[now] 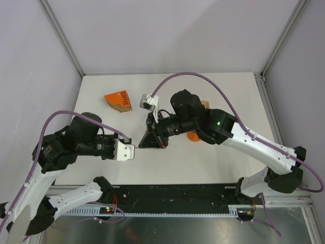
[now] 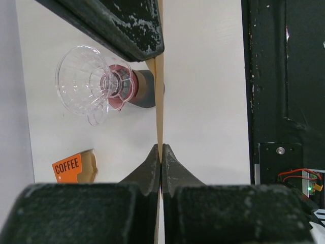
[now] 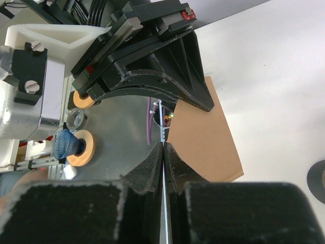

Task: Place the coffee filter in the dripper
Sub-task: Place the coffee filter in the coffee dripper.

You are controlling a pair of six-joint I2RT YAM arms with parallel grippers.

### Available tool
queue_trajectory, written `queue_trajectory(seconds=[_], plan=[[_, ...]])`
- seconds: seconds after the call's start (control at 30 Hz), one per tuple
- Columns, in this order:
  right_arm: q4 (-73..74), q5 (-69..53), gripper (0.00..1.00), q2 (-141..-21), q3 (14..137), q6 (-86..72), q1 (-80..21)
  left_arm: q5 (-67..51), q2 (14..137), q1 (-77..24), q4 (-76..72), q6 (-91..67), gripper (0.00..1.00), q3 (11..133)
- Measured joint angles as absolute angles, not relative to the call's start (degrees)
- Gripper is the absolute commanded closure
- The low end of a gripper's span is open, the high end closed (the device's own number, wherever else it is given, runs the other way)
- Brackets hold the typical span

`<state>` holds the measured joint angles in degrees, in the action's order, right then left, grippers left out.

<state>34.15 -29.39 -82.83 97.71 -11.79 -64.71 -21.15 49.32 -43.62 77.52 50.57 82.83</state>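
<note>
Pinching the brown coffee filter [image 3: 203, 137], left hand [image 2: 161, 150] and right hand [image 3: 163, 145] both clamped; orange packet [image 2: 68, 165] lettered COFFEE.

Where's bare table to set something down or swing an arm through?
Bare: the far strip between the coffee box and the back edge, and the near centre ahead of both arm bases. Crowded: mid-table, where the left end effector and right end effector both pinch the coffee filter, with the dripper close by.
</note>
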Motion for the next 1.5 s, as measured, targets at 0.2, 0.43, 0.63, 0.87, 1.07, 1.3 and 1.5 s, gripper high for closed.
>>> queue_trajectory(seconds=[0.2,0.43,0.63,0.87,1.07,1.3,1.5], plan=[[34.48,-29.08,1.00,-82.85,97.71,-11.77,-64.71,-21.15,49.45,-43.62,77.52,50.50,1.00,82.85],[34.83,-26.76,1.00,-82.83,97.58,-11.77,-64.82,-21.10,49.87,-43.62,77.71,50.50,1.00,84.71],[34.04,-22.81,1.00,-82.08,94.91,-11.97,-64.82,-21.10,49.82,-43.62,77.69,50.50,1.00,86.61],[30.63,-25.28,1.00,-81.28,92.49,-12.12,-65.04,-19.97,49.80,-43.66,77.71,50.61,1.00,86.30],[27.97,-29.63,1.00,-81.08,92.05,-12.27,-66.13,-19.20,49.84,-43.68,77.73,50.63,1.00,85.56],[28.80,-29.26,1.00,-81.12,92.07,-11.94,-67.31,-19.20,49.87,-43.68,77.73,50.59,1.00,85.56],[29.76,-25.98,0.99,-81.84,92.16,-11.70,-68.27,-19.18,49.87,-43.70,77.73,50.59,1.00,85.56]])
